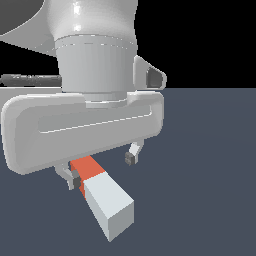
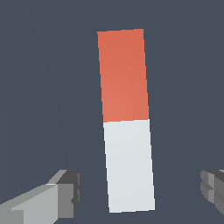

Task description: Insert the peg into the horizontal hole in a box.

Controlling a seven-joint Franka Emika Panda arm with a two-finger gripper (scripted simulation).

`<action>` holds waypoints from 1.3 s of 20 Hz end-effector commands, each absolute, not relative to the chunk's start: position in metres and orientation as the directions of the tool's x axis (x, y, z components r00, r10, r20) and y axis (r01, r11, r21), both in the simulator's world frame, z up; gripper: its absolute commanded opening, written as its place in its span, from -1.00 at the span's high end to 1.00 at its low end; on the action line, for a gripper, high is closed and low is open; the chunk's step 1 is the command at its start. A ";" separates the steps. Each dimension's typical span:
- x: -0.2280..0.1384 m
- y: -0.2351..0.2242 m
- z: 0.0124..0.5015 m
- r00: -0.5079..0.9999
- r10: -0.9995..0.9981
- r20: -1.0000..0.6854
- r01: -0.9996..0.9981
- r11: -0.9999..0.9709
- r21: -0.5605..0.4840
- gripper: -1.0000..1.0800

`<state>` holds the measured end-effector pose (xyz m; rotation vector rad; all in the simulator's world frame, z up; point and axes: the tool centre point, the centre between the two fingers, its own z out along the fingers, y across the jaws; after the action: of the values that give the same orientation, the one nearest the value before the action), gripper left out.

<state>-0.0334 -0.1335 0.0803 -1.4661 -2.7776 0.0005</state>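
- My gripper [image 2: 139,188] was wide open, one finger on each side of the peg [image 2: 127,120], with clear floor showing between each pad and the peg's flanks in the wrist view.
- I held nothing. Neither fingertip [image 2: 70,190] touched the peg in the wrist view. In the exterior view the fingertip [image 1: 76,181] at that view's left stood just beside the bar near its colour boundary; I could not tell whether it touched.
- The fingers straddled the white section of the peg, near the bar's middle rather than at the white end.
- The peg lay flat on the dark floor [image 1: 210,165]. Its white end pointed toward the exterior camera, and its orange-red end [image 1: 86,167] ran back under my hand body [image 1: 80,130].
- Neither the box nor the horizontal hole appeared in either view, so their position could not be stated.
- Step in hand, as I judged it: grasp the peg. To do it well, I judged these points necessary:
  - descend until the pads sat level with the peg's side faces;
  - correct the slight skew between the peg's axis and the finger line;
  - close evenly, so the bar did not pivot.
- A grip on the white section would leave the orange-red end free.
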 end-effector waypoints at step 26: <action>-0.030 -0.145 0.022 -0.617 0.787 0.000 0.787 0.617 0.000 -0.92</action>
<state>-0.0311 -0.1447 0.0250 -1.3743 -2.8232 0.0004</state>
